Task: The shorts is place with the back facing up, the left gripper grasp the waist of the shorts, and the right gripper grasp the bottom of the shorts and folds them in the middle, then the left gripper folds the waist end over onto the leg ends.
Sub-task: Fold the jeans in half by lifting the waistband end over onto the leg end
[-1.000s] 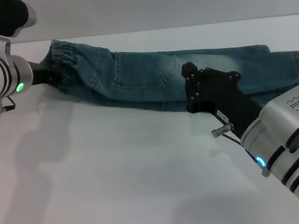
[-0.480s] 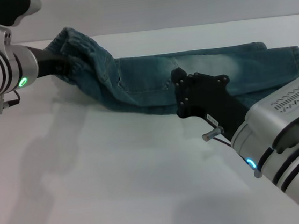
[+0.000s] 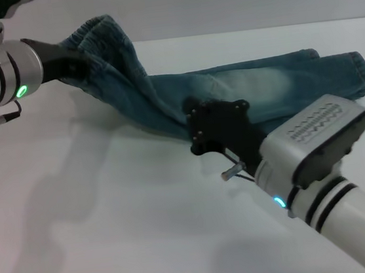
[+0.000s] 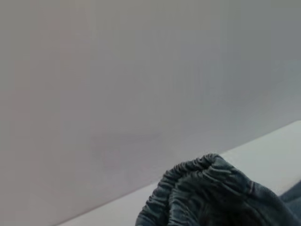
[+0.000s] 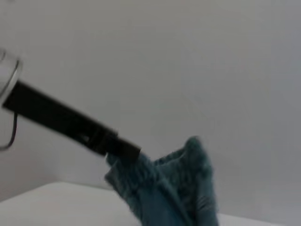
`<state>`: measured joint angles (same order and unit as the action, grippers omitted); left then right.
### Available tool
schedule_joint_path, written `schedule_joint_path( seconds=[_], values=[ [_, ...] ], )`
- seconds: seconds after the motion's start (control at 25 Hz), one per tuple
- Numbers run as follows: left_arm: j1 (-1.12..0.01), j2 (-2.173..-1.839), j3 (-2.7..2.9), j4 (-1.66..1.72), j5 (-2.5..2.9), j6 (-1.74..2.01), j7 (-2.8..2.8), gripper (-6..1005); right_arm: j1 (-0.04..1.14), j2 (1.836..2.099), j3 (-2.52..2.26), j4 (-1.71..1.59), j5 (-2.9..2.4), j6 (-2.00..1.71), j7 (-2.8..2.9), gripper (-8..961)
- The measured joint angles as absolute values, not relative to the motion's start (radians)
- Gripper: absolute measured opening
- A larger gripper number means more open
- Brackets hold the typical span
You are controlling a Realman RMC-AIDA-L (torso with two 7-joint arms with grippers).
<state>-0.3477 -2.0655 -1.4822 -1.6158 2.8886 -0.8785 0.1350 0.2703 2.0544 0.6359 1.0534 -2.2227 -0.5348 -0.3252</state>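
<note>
The blue denim shorts [image 3: 243,87] lie folded lengthwise across the white table. Their ruffled waist [image 3: 101,30] is lifted off the table at the far left, with my left gripper [image 3: 77,64] shut on it. The gathered waist [image 4: 202,188] also fills the lower part of the left wrist view. The leg ends [image 3: 356,70] rest flat at the far right. My right gripper [image 3: 202,131], a black claw, sits at the near edge of the shorts' middle, over the hanging denim. The right wrist view shows the raised shorts [image 5: 174,188] held by the left gripper [image 5: 120,148].
The white table [image 3: 112,217] stretches wide in front of the shorts, with a plain grey wall behind it. My right arm's bulky wrist [image 3: 316,154] reaches in from the lower right.
My left gripper has lifted the waist off the table and carried it up and to the right. My right gripper has slid left along the near edge of the shorts.
</note>
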Motion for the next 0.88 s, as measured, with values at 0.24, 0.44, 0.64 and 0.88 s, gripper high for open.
schedule_joint_path(
  seconds=[0.24,0.44,0.64,0.88],
  values=[
    [-0.335,-2.064,-1.477,-1.667,2.889,-0.898,0.135,31,0.329,2.073,0.613,0.997,-2.217,-0.507,-0.317,-1],
    [-0.324,-2.062,-1.478,-1.682,2.889,-0.899,0.135,31,0.372,2.074,0.608,0.942,-2.215,-0.508,-0.261,-1],
    [-0.32,-2.06,-1.481,-1.684,2.889,-0.899,0.135,32,0.408,2.077,0.614,0.906,-2.214,-0.507,-0.24,-1],
    [-0.313,-2.06,-1.483,-1.689,2.889,-0.899,0.137,32,0.474,2.082,0.606,0.832,-2.214,-0.509,-0.148,-1]
  ],
)
